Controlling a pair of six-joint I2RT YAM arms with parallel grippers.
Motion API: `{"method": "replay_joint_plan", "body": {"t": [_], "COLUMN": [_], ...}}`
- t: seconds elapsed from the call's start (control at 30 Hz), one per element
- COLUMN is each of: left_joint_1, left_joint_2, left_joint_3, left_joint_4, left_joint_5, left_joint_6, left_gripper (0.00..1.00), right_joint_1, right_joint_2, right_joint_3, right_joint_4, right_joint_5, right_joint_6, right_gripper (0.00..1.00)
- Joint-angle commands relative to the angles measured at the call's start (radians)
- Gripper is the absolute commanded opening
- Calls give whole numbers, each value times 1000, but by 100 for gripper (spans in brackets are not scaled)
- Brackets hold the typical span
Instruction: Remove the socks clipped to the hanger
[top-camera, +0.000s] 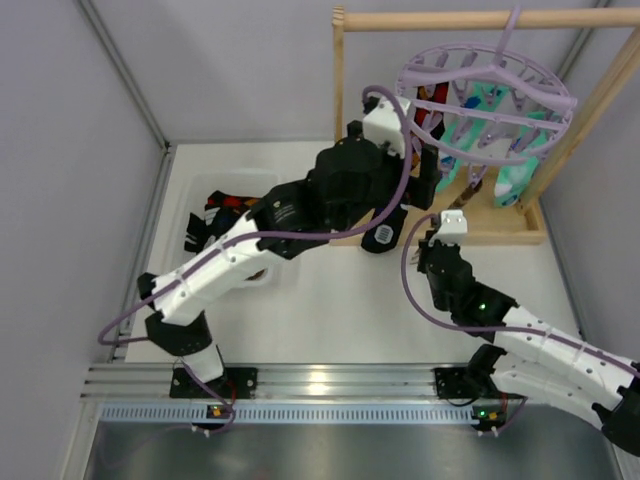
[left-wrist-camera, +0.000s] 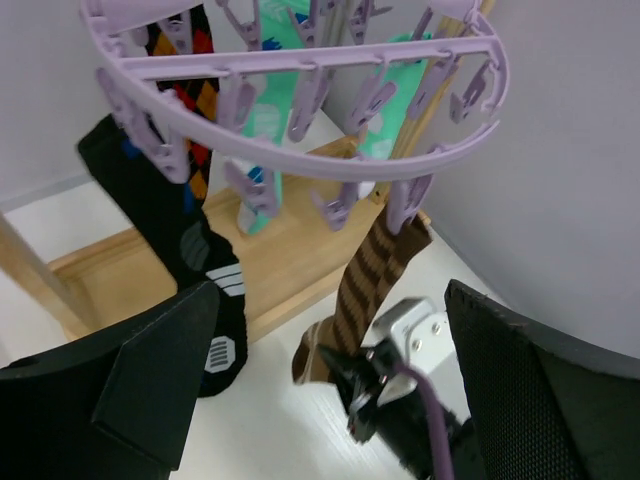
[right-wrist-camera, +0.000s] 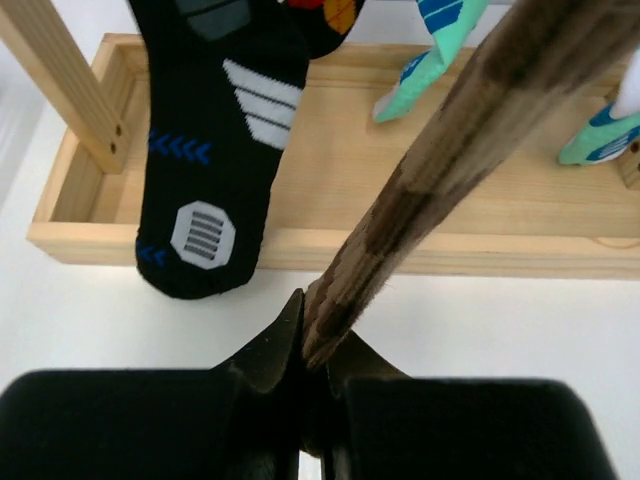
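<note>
The lilac hanger (top-camera: 490, 90) hangs by its hook from a wooden rail, and it also shows in the left wrist view (left-wrist-camera: 300, 60). Turquoise socks (top-camera: 480, 120), a black sock with orange-red diamonds (left-wrist-camera: 185, 95) and a long black sock (right-wrist-camera: 215, 170) with blue marks hang from its pegs. A brown striped sock (left-wrist-camera: 375, 270) hangs from a front peg. My right gripper (right-wrist-camera: 310, 345) is shut on that sock's toe end (right-wrist-camera: 470, 130), low over the table (top-camera: 458, 212). My left gripper (left-wrist-camera: 340, 400) is wide open just below the ring (top-camera: 428, 175), holding nothing.
A wooden frame with a top rail (top-camera: 470, 18) and a base tray (top-camera: 500, 235) carries the hanger. A white bin (top-camera: 235, 178) at the left holds several loose socks. Grey walls close in on both sides.
</note>
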Motion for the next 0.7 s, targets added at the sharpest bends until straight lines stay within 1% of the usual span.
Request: {"method": "replay_joint_plan", "body": {"t": [0.0,0.03,0.07,0.1,0.2,0.37,0.5,0.67], "left_joint_1": [-10,-16,-17,-19,-21,-21,-21,-18], "left_joint_2": [119,153,222,248,325,379,390,414], "left_joint_3": [183,218,294,320,401,421,390,378], "left_joint_4": [17,19,17,19,23,43,53,82], "left_joint_5": [54,85,100,108,84,35,-59,-70], "left_joint_6": [59,76,83,89,119,146,154,169], "left_gripper": [99,99,98,99,99,98,98,97], "right_joint_1": [71,79,85,99,120,140,146,146], "right_joint_2": [10,7,3,1,-7,9,-17,-63], "right_joint_3": [46,44,44,40,36,36,29,20], "right_joint_4": [85,88,91,94,97,83,75,74], "right_joint_5": [72,72,72,72,72,78,69,29], "right_joint_6": [21,25,32,36,42,49,56,52], "right_gripper": [0,0,0,0,0,0,0,0]}}
